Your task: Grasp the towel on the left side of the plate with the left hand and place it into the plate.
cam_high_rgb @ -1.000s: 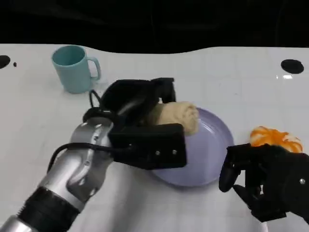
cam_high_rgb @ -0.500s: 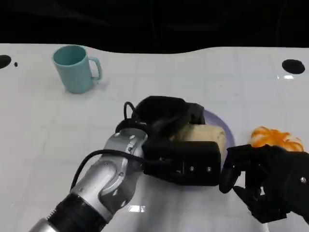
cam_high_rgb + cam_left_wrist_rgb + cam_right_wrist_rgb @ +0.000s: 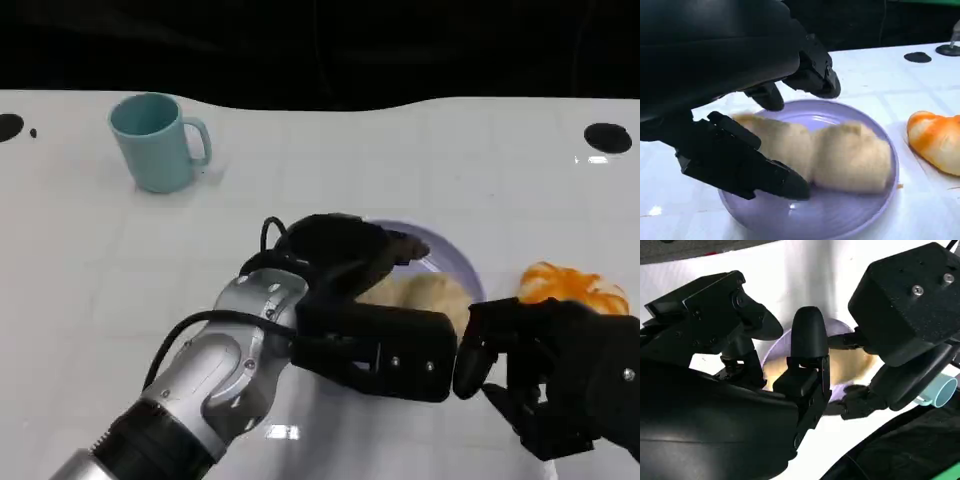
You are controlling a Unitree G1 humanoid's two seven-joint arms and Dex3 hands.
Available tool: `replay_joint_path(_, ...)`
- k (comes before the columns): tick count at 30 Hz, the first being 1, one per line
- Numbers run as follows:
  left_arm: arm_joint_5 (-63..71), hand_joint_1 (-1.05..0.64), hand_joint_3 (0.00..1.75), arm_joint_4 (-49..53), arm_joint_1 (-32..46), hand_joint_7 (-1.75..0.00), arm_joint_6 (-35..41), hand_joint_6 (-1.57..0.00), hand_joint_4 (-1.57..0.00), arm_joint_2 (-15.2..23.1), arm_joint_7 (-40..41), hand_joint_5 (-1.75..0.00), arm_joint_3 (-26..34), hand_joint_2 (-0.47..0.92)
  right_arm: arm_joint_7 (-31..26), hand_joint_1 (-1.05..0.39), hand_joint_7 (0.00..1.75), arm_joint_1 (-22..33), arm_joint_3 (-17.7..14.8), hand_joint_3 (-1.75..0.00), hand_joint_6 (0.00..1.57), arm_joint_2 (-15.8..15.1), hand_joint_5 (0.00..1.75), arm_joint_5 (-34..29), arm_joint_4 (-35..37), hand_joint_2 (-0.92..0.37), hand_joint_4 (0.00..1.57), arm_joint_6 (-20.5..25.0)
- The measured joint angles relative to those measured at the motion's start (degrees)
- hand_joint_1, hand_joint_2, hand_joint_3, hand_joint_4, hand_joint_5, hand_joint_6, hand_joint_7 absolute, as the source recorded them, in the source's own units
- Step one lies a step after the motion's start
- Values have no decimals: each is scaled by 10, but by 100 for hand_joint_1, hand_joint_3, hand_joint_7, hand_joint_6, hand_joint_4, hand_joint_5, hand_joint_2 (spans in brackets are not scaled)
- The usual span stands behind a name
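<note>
A: Status on the towel (image 3: pixel 825 157)?

B: You have it lying in the plate (image 3: pixel 840 220), a beige roll stretched across the dish. The plate sits about midway between the front and back of the tabletop (image 3: pixel 420 160), right of centre.

A: Left robot hand (image 3: pixel 345 255)?

B: Over the plate. In the left wrist view its fingers (image 3: pixel 747 167) stand apart, some on each side of the roll, with a gap showing between the upper ones and the cloth. I judge it has let go, fingers wide, holding nothing.

A: So which step?

B: Release, by my reading. Placing looks nearly done; what's left is a fresh grip on the towel's left end.

A: What does that call for?

B: Close on the towel again before you swing back toward the left edge. The lower fingers sit close against the towel, so a sideways pull could drag it over the rim.

A: Right robot hand (image 3: pixel 560 375)?

B: At the front right corner, just beside the plate, fingers loosely curled and nothing in them. Keep it where it is.

A: Neighbours?

B: Orange object (image 3: pixel 570 285) just right of the plate; teal mug (image 3: pixel 155 140) toward the far left corner, well apart.
</note>
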Motion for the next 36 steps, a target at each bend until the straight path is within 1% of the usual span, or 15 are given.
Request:
replay_joint_path(7,-7,-64,13,-15,0,-2,-1,-32,-10,12,-19,-54,8,92,0,-2,142,-1,0,-105,70,0,173,0,0,-58,71,8)
replay_joint_path(12,-43,-56,19,-61,3,-5,-3,-39,-17,37,-58,-59,36,92,0,-2,143,-3,1,-107,70,0,174,1,0,-57,72,8)
replay_joint_path(19,-157,-46,22,-140,42,-8,-5,-48,-28,64,-108,-68,113,92,1,-1,142,-5,1,-106,70,0,175,1,1,-57,73,8)
replay_joint_path(21,-196,-40,24,-156,56,-9,-10,-51,-29,72,-118,-74,137,92,1,-2,142,-6,1,-107,70,0,175,1,2,-57,73,7)
replay_joint_path(23,-243,-31,24,-180,70,-13,2,-61,-31,76,-136,-86,167,92,1,-1,142,-7,1,-107,70,0,174,1,4,-57,73,6)
replay_joint_path(24,-268,-28,24,-194,77,-15,12,-64,-32,77,-145,-89,182,92,1,-1,142,-8,2,-107,70,0,174,1,5,-57,72,6)
replay_joint_path(25,-293,-25,23,-207,84,-18,25,-69,-37,79,-155,-93,198,92,0,-1,142,-8,2,-107,70,0,174,1,5,-57,73,6)
replay_joint_path(26,-312,-20,25,-217,89,-23,35,-80,-48,81,-161,-102,210,92,0,-1,142,-9,3,-108,70,0,174,0,6,-57,73,6)
replay_joint_path(27,-331,-16,31,-230,98,-28,46,-85,-53,85,-167,-108,222,90,0,-1,142,-10,3,-108,70,0,174,0,7,-56,73,3)
replay_joint_path(28,-350,-14,42,-241,107,-34,55,-85,-56,89,-171,-111,233,85,0,-1,142,-11,4,-109,70,0,174,0,9,-56,73,0)
replay_joint_path(29,-368,-9,69,-253,117,-48,62,-88,-64,92,-175,-118,245,73,0,-1,142,-11,5,-109,70,0,174,0,11,-56,73,-4)
replay_joint_path(31,-415,-8,98,-268,138,-73,70,-87,-71,93,-181,-127,272,59,0,-2,143,-12,7,-109,70,0,174,-1,12,-56,73,-6)
replay_joint_path(32,-437,-10,110,-274,150,-93,75,-84,-73,93,-183,-136,284,53,0,-2,143,-12,8,-109,70,0,174,-1,12,-56,73,-7)
replay_joint_path(33,-458,-10,117,-283,163,-104,83,-83,-74,93,-183,-142,297,50,-1,-2,143,-12,9,-109,70,1,174,-1,12,-56,73,-7)
replay_joint_path(36,-502,-10,125,-318,204,-124,111,-79,-78,98,-183,-158,333,47,-3,-2,143,-11,12,-109,69,1,175,-2,14,-56,73,-9)
